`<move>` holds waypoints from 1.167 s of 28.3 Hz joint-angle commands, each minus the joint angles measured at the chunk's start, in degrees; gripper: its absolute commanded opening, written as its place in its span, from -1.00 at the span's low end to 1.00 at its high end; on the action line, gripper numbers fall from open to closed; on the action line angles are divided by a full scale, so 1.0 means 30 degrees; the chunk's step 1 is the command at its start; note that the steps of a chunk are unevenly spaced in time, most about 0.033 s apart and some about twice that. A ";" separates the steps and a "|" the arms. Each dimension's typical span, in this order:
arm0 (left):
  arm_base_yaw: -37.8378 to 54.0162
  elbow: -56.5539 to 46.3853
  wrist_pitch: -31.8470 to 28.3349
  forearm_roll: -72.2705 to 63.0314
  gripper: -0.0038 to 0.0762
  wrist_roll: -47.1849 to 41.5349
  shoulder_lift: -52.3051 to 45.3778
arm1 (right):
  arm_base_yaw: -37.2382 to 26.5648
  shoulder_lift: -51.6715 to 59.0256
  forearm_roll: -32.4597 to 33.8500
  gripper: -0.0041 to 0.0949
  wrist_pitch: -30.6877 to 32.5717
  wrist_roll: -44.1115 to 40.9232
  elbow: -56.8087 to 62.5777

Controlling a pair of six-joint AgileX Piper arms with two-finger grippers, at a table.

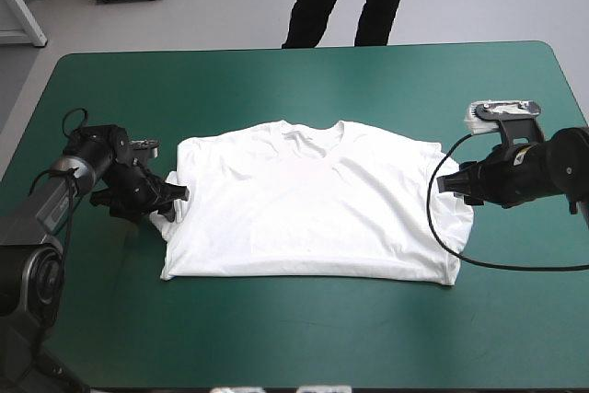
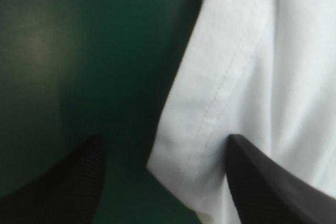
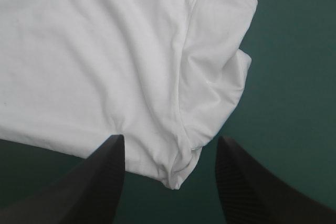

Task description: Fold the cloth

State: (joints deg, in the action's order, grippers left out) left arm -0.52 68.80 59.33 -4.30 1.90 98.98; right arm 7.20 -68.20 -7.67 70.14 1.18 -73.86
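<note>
Left gripper (image 1: 170,200), frame's centre-left, gapes empty astride the spread T-shirt's (image 1: 313,204) sleeve, and right gripper, centre-right, hovers open and empty well above the shirt; grasping stage, so closing the left one on its sleeve seems next.

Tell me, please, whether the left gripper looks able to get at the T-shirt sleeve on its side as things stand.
Probably yes. The left gripper is open, and the hemmed edge of the T-shirt's sleeve lies right between its fingers on the teal-green cover, with nothing visible over or in front of it.
</note>
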 commanded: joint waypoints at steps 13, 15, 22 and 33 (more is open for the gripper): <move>0.0000 0.0411 -0.0822 -0.0500 -0.93 0.0261 -0.1013 | -0.0086 0.0495 0.0107 0.06 -0.0524 -0.0036 -0.0574; 0.0000 0.0411 -0.1290 -0.0500 -0.93 0.0220 -0.1786 | -0.0086 0.0495 0.0107 0.06 -0.0384 -0.0036 -0.0574; 0.0000 0.0448 -0.2249 -0.1966 -0.93 0.0056 -0.3565 | -0.0086 0.0495 0.0107 0.06 -0.0263 -0.0036 -0.0574; -0.3293 0.0448 -0.4380 -0.4739 -0.93 0.1408 -0.3012 | -0.0086 0.0495 -0.0045 0.06 0.0001 -0.0036 -0.0610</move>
State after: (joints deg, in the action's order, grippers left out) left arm -7.65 68.70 49.22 -16.57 6.16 90.78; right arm 7.20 -68.20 -7.33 71.21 1.00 -73.86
